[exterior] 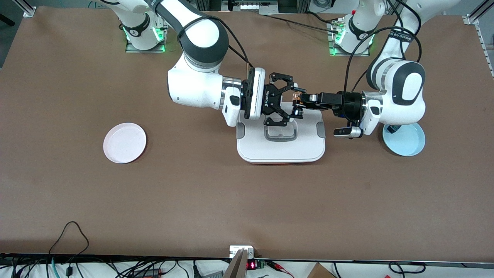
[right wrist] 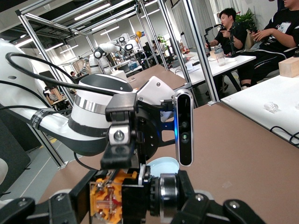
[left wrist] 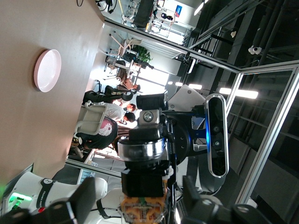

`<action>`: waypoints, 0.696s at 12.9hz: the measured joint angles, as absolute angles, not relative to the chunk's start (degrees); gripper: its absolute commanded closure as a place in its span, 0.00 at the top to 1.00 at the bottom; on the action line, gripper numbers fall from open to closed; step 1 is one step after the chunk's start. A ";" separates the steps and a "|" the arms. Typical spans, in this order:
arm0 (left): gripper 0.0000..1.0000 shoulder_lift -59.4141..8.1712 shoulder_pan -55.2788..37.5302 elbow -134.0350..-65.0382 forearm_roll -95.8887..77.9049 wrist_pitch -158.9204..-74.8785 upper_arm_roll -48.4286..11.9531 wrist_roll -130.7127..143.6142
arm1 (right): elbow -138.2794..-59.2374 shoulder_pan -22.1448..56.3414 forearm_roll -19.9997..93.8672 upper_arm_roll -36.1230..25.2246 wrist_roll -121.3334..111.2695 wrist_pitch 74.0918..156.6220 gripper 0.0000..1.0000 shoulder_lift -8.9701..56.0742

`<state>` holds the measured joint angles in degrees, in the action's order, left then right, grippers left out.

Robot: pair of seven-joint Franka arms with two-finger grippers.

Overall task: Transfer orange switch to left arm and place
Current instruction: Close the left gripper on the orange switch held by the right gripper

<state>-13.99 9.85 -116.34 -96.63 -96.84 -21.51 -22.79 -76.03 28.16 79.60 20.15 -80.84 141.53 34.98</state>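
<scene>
Over the white box [exterior: 281, 135], the right claw [exterior: 305, 99] is clamped on the orange switch [exterior: 296, 96], held level in the air. The left claw [exterior: 290, 101] faces it, its fingers [exterior: 285, 79] spread apart around the switch's black barrel end, not yet closed. White lettering on the left claw's body is too small to read. A pink plate [exterior: 124, 143] and a blue plate [exterior: 404, 139] lie on the brown surface [exterior: 193, 193].

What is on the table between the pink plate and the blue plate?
In the front view, the white box lies between the pink plate and the blue plate; both grippers meet above it.
</scene>
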 measured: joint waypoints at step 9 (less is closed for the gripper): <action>0.28 -13.98 10.04 -116.41 -97.24 -96.75 -21.50 -22.70 | -76.00 28.11 79.77 20.13 -80.72 141.60 1.00 35.09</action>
<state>-13.98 10.04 -116.41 -97.24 -96.75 -21.50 -22.70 -76.00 28.11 79.77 20.13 -80.72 141.60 35.09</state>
